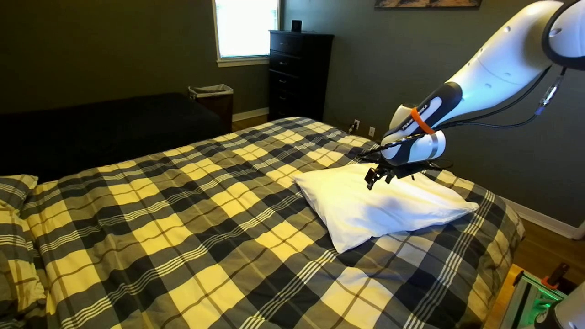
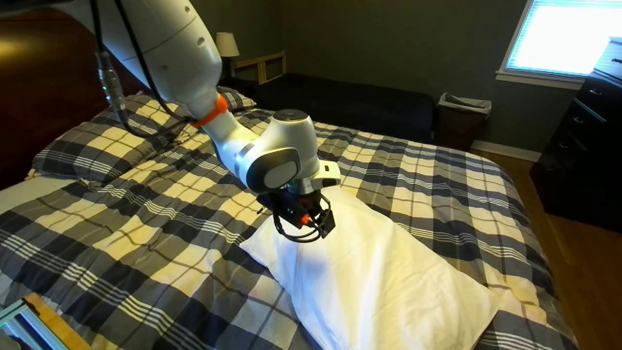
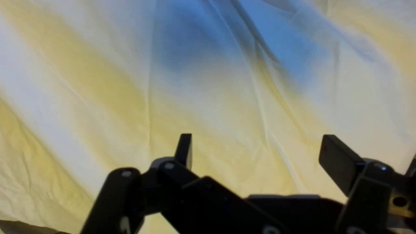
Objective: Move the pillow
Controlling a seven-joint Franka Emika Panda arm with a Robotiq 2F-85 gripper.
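Observation:
The white pillow [image 1: 338,196] lies flat and slightly wrinkled on the plaid bed. It also shows in an exterior view [image 2: 388,272], where the arm hides part of its far edge, and it fills most of the wrist view [image 3: 97,113]. My gripper [image 1: 388,179] hangs over the pillow, pointing down, with a shadow on the fabric below it. In the wrist view the two black fingers of the gripper [image 3: 256,143] stand wide apart with only pillow fabric behind them. Nothing is held between them.
The plaid bedspread [image 1: 183,214] surrounds the pillow. Plaid pillows [image 2: 97,146] lie at the headboard [image 2: 43,87]. A dark bed [image 1: 114,123], a hamper [image 1: 212,100] and a black dresser [image 1: 299,73] stand beyond. A metal frame [image 1: 525,297] stands by the bed's edge.

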